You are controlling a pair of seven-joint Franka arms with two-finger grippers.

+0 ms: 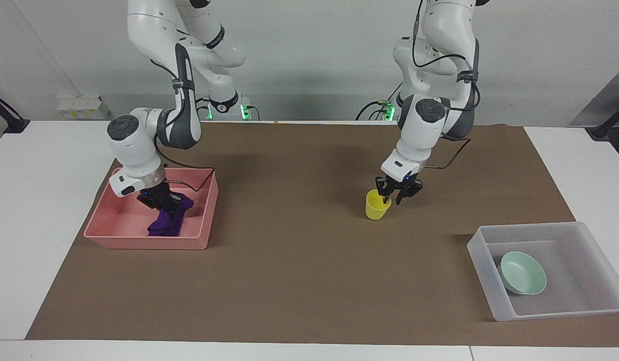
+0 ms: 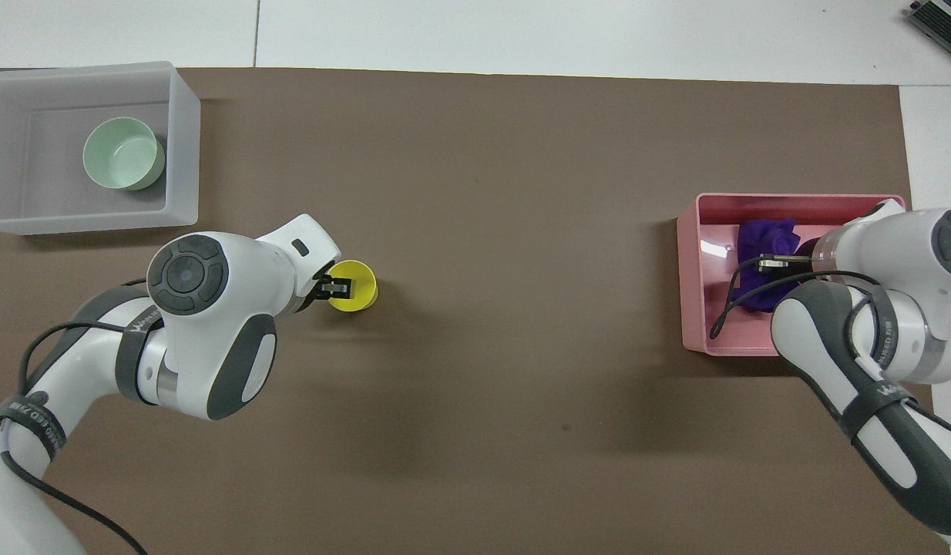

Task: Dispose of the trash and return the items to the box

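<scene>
The yellow cup stands upright on the brown mat, midway along the table. My left gripper is open at the cup's rim, one finger inside the cup and one outside it, on the side toward the left arm's end; it also shows in the overhead view over the cup. The mint-green bowl lies in the translucent tub. My right gripper is low inside the pink tray, shut on the purple cloth, whose lower end rests on the tray floor.
The tub with the bowl is at the left arm's end, farther from the robots than the cup. The pink tray with the cloth is at the right arm's end. A brown mat covers the table.
</scene>
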